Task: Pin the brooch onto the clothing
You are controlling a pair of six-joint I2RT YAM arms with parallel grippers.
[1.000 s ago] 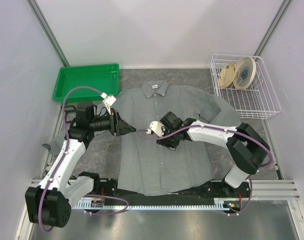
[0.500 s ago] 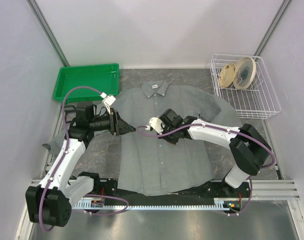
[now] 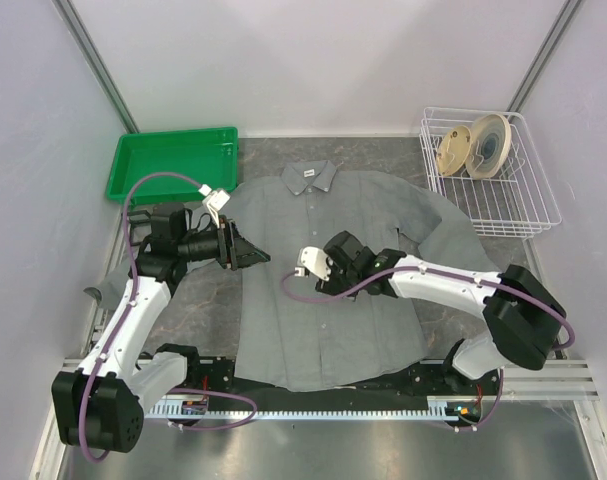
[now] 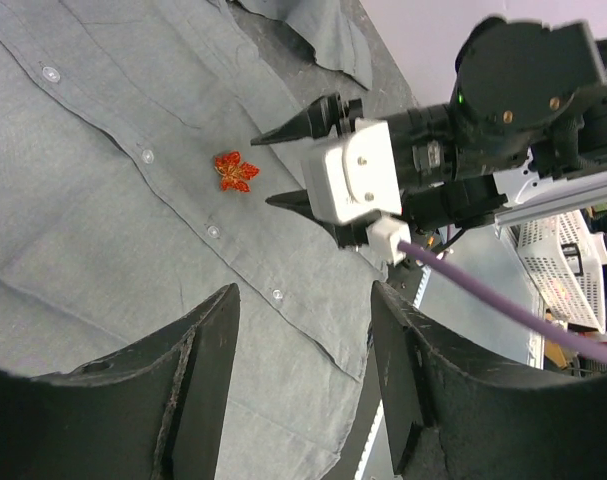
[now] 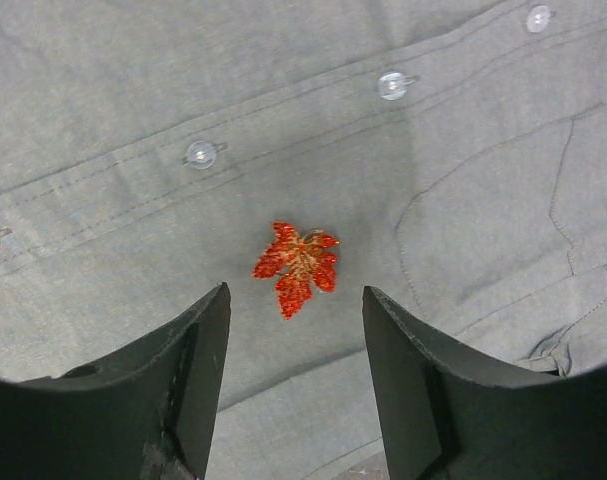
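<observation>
Orange-red leaf-shaped brooch (image 5: 296, 267) seen flat on grey button-up shirt (image 3: 313, 330), beside button row (image 5: 201, 153); right gripper (image 5: 293, 295) spread just short of it; left gripper (image 4: 303, 290) likewise spread, empty.

Whether the brooch (image 5: 296, 266) actually pierces the shirt (image 5: 133, 90) is hidden underneath.

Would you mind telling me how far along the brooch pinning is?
Looks done: the brooch lies flat on the shirt beside the button row, neither gripper touching it. In hand: nothing; the right gripper hovers open just short of the brooch, the left gripper open further off. Left: whether the pin is fastened cannot be seen; otherwise, probably only backing off.
</observation>
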